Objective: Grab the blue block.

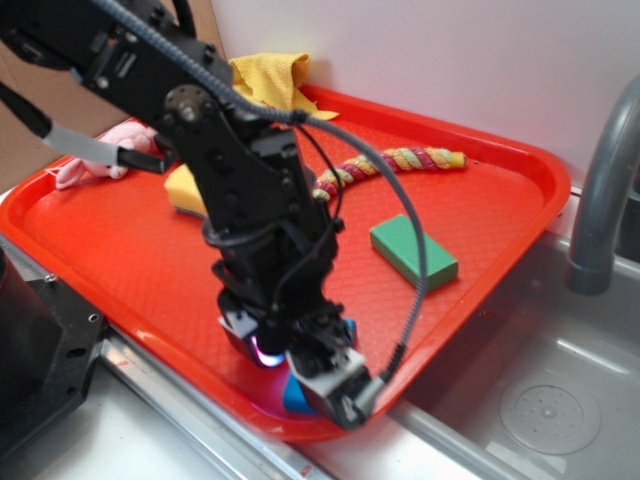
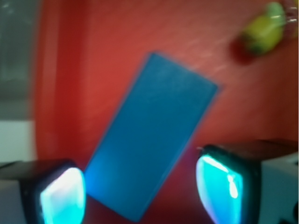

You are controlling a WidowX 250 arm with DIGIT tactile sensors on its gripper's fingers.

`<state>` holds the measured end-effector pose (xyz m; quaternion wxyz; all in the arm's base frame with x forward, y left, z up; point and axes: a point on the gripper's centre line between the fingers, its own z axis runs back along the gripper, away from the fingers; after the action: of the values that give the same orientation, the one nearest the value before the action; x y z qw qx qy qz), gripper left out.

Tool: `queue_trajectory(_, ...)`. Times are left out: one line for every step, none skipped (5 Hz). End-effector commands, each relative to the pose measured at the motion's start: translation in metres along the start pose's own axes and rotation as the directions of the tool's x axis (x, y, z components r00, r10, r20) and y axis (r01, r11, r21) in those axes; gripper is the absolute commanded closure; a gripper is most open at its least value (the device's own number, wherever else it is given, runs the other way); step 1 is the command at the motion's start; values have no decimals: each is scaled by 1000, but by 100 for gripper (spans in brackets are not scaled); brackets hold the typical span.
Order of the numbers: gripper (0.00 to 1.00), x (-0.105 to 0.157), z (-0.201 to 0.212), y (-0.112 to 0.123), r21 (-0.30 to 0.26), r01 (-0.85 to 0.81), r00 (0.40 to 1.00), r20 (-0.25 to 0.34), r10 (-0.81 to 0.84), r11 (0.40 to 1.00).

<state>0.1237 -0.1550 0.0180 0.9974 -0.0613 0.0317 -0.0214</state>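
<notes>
Stainless steel bench (image 1: 560,400) with a sunken sink and a grey faucet (image 1: 600,200) carries a red tray (image 1: 120,240), backed by a white wall. Nearest the camera in the exterior view, the gripper (image 1: 300,375) hangs low over the tray's front rim, and only two small parts of the blue block (image 1: 297,395) peek out, one beneath it and one at its right.

The wrist view shows what that view hides. The whole top face of the blue block (image 2: 152,142) lies flat on the tray, tilted with its long axis running from 7 to 1 o'clock. The two fingers (image 2: 63,196), glowing cyan, stand apart, one on each side of the block's near end. The gripper (image 2: 140,196) is spread and not touching the block.

Farther back on the tray lie a green block (image 1: 413,250), a yellow sponge (image 1: 185,190), a striped rope toy (image 1: 395,165), a pink plush toy (image 1: 105,155) and a yellow cloth (image 1: 270,78).
</notes>
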Motion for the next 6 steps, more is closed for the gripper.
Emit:
queue_trajectory(0,12,-1,29,29,-3,999,-40,5,1000)
queue_trajectory(0,42,-1,18,48,50,997,-61,-47,998)
queue_trajectory(0,63,-15,-3,111,117,988,-118,-103,987)
queue_trajectory(0,67,-19,-13,114,170,979,-130,-154,979)
queue_trajectory(100,69,-22,-42,115,291,951,-146,-274,950)
queue_trajectory(100,34,-8,-15,81,305,946,-136,-293,949)
